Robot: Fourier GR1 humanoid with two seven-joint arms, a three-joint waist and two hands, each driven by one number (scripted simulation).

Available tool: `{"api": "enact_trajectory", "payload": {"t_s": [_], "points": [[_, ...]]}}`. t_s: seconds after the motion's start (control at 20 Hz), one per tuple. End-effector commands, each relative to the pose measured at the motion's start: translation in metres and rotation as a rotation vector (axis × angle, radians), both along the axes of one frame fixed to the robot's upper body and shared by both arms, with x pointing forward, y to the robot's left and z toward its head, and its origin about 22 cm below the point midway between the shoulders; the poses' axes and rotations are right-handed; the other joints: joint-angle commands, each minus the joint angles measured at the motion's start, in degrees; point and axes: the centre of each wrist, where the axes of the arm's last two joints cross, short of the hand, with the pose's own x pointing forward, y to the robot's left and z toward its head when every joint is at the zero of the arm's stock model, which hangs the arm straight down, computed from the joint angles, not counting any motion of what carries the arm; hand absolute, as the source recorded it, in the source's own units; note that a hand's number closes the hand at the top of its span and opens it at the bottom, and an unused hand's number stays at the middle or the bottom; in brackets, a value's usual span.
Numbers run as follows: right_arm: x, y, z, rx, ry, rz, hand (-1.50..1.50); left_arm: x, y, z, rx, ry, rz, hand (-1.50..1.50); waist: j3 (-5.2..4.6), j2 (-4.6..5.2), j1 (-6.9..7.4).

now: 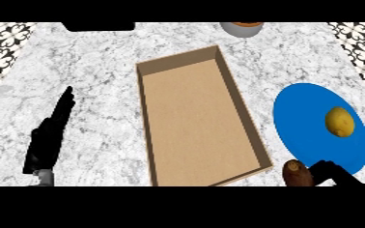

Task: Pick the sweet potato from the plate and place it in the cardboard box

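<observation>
Sweet potato [340,121], in my right hand: I must carry it left over the cardboard box.

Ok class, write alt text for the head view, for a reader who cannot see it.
An empty, open cardboard box lies mid-counter. To its right a blue plate holds a yellow, rounded vegetable; a brown sweet potato shows at the plate's near edge, in the right hand. The left hand rests open at the left.
</observation>
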Motion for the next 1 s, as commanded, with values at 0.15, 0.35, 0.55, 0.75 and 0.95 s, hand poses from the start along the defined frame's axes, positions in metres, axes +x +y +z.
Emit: {"api": "enact_trajectory", "payload": {"t_s": [0.15,0.35,0.55,0.75,0.95], "points": [[-0.017,0.03,0.058,0.187,-0.237,0.183,1.5,0.011,-0.009,0.002,-0.004,0.002,-0.01,0.0,0.01,0.28,0.91],[0.0,0.059,0.071,0.22,-0.268,0.244,1.5,0.007,-0.011,-0.001,0.008,-0.012,-0.021,0.0,-0.05,0.41,1.9],[0.026,0.065,0.096,0.208,-0.261,0.246,1.5,0.023,-0.006,0.008,0.006,-0.017,-0.028,0.0,-0.03,0.64,2.02],[0.051,0.102,0.107,0.188,-0.23,0.201,1.5,0.022,-0.001,-0.005,0.005,-0.006,-0.018,0.0,-0.03,0.55,1.97],[0.108,0.118,0.12,0.224,-0.203,0.173,1.5,0.001,-0.01,-0.002,0.004,0.0,-0.058,0.0,-0.01,0.62,2.97]]}}
